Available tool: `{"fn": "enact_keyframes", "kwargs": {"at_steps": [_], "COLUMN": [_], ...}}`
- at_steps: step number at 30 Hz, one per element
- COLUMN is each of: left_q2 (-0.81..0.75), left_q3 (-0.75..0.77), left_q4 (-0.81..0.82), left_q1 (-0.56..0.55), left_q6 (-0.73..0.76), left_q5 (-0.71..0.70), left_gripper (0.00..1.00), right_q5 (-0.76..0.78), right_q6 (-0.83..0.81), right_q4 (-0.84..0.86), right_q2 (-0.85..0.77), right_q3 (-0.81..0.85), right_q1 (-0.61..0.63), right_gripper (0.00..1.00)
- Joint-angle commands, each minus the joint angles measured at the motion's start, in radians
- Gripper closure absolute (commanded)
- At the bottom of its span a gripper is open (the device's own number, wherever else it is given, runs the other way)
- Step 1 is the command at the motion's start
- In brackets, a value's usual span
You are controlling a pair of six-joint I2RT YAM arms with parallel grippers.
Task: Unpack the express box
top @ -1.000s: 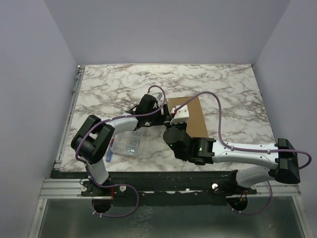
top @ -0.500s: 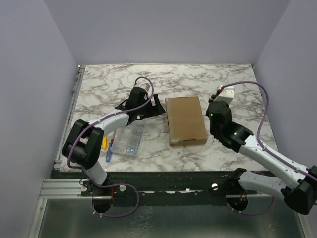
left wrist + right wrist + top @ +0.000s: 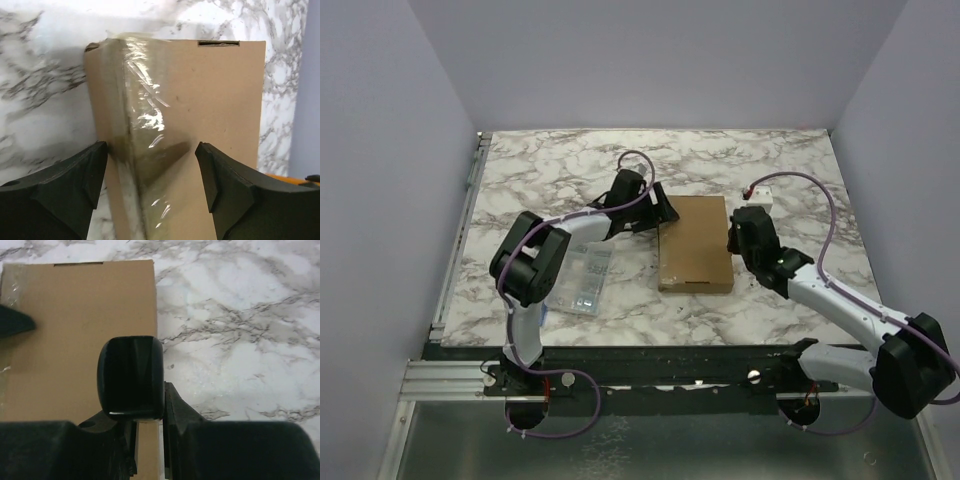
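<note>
Express box point(image 3: 695, 243): lay shut, taped, nothing unpacked. Left tool point(image 3: 150, 155) stood spread astride its taped edge. Right tool point(image 3: 159, 405) sat at its opposite edge, state unclear.

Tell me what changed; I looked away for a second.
The left tool and right tool pulled off the express box, then returned: left now straddles its taped far-left corner, jaws open; right sits at its right edge. Box, still closed, and clear case stayed put.

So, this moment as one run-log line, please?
flat brown cardboard express box: closed, taped | left gripper: open, astride its taped edge | right gripper: at its right edge
</note>
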Motion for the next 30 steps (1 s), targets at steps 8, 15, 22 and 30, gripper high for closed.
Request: {"fn": "enact_keyframes", "kwargs": {"at_steps": [8,15,22,30], "left_q2": [0.302,0.255,-0.054,-0.401], "left_q3": [0.519,0.776,0.57,-0.002], "left_q4": [-0.351,-0.656,-0.674,-0.481], "left_q1": [-0.144,-0.164,-0.127,-0.106], "left_q6": [0.356,0.592,0.506,0.182], "left_q5": [0.089,-0.107,-0.333,-0.214], "left_gripper": [0.23,0.13,0.05,0.12], "right_q5": [-0.441,-0.138,0.156,0.257], "right_q6": [0.384,0.36,0.169,-0.115], "right_q4": [0.153,-0.212,-0.322,-0.181], "right_q2": [-0.273,-0.431,-0.434,-0.066], "right_q3": [-0.191,-0.103,0.049,0.241], "right_q1": [0.105,0.134,0.13,-0.071], "right_gripper": [1.0,1.0,1.0,1.0]}}
